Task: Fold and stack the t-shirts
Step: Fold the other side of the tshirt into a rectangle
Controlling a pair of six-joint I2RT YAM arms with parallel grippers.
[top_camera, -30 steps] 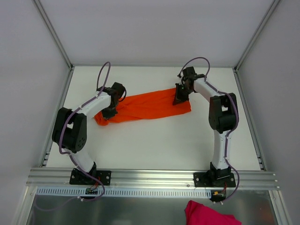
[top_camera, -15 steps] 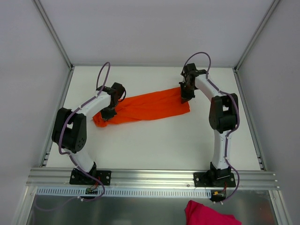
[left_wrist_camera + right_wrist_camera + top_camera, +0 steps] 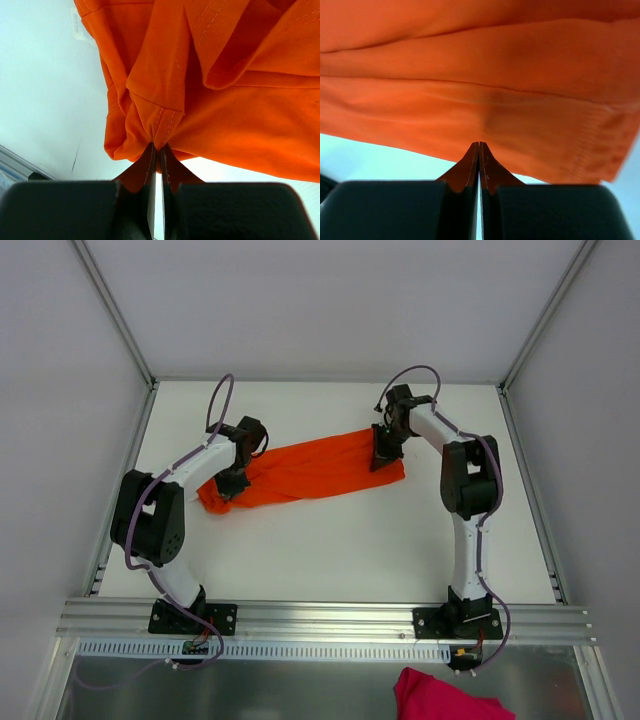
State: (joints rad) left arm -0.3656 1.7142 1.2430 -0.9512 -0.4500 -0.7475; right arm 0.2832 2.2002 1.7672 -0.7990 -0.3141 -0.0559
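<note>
One orange t-shirt lies bunched into a long band across the white table, stretched between my two arms. My left gripper is at its left end. In the left wrist view, the left gripper is shut on a gathered, stitched fold of the t-shirt. My right gripper is at the band's right end. Seen from the right wrist, the right gripper has its jaws pressed together at the lower edge of the t-shirt, whose fabric fills the view above them.
A magenta cloth lies below the aluminium front rail, outside the table. White walls and slanted frame posts close in the table on three sides.
My right gripper shifted slightly toward the back right, then came back left, and the shirt's right end stayed about where it was. The left arm stayed still.
</note>
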